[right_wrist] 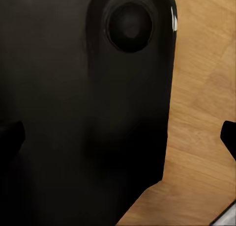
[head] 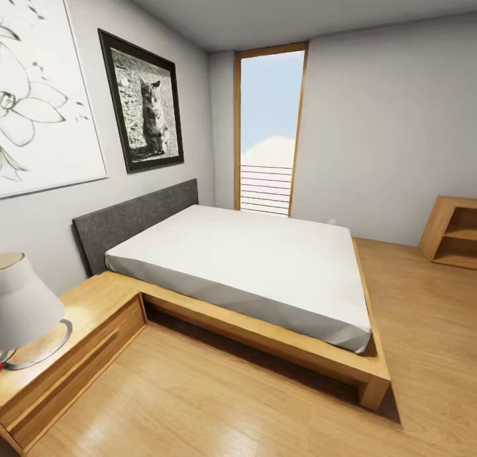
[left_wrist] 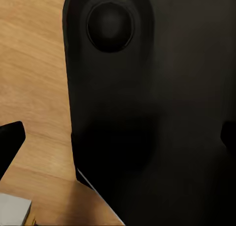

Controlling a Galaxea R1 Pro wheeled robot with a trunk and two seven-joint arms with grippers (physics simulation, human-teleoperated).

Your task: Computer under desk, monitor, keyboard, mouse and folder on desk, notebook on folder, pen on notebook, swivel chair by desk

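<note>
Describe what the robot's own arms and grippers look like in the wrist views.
Little shows. In each wrist view a large, smooth, matte black body part with a round recessed disc rises over the wooden floor. The left gripper's black fingertips and the right gripper's poke in at the frame edges. No cables or markings visible.

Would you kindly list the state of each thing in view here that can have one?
bed: made, white sheet smooth, nothing on it.
lamp: upright on the wooden bedside unit, seemingly unlit.
cat picture: hanging on the wall.
flower picture: hanging beside it.
wooden shelf unit: open-fronted, looks empty.
window: bright daylight outside.
</note>
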